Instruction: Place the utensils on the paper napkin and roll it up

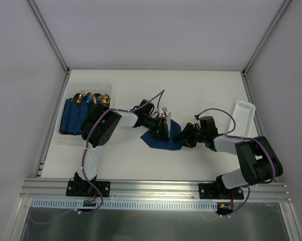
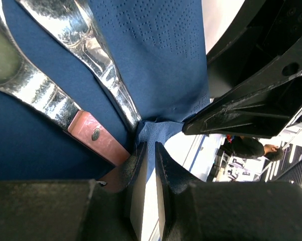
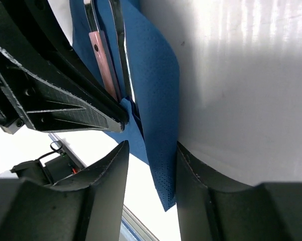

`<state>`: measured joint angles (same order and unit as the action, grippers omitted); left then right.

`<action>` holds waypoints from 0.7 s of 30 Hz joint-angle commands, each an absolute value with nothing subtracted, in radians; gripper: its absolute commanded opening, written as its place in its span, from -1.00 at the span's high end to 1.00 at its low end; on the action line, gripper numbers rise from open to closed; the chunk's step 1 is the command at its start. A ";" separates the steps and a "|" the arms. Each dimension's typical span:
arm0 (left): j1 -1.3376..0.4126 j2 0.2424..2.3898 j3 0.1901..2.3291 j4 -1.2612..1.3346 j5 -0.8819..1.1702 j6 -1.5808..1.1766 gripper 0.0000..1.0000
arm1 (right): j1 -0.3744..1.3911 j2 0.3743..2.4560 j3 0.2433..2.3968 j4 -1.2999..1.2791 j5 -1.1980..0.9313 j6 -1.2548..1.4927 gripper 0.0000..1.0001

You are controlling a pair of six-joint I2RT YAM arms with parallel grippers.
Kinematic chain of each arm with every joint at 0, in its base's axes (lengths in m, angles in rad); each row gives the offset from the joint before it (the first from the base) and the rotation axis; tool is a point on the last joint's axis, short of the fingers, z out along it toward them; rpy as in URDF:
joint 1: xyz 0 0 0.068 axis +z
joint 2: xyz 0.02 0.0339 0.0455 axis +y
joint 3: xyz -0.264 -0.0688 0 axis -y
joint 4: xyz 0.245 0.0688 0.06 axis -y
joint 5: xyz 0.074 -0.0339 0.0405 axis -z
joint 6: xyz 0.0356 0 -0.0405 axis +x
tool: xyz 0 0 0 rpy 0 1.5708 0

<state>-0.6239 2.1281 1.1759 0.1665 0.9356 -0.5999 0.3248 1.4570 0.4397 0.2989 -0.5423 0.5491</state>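
**White table, blue napkin pinched from one side**

Matte white table (image 1: 191,90) and pale grey walls frame the scene. At its middle lies one napkin (image 1: 163,144) – thin navy paper, embossed with fine rows of dots, its near edge lifted into a soft fold. On it rest the utensils (image 2: 103,65): two slender, mirror-bright silver pieces are visible, and one of them runs into a flat copper-pink section with a single small rivet. More may be hidden under the paper; the close views do not show enough to tell.

The left gripper (image 2: 149,150) has its two black fingers drawn nearly together, clamped on the napkin's folded corner right beside the utensils. The right gripper (image 3: 151,150) faces it, its two fingers standing apart with the napkin's hanging edge between them.

At the table's left sits one translucent plastic bin (image 1: 65,135) of dark blue bundles (image 1: 73,118) with copper-gold tips – roughly five. One long white tray (image 1: 243,115) lies at the right.
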 commanded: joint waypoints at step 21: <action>-0.607 2.155 1.184 0.126 0.891 -0.577 0.74 | 0.433 1.514 0.606 0.202 -0.420 0.614 0.53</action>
<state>-0.6197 2.1284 1.1763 0.1619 0.9356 -0.5995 0.4255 1.4918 0.5758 0.2012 -0.4404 0.5838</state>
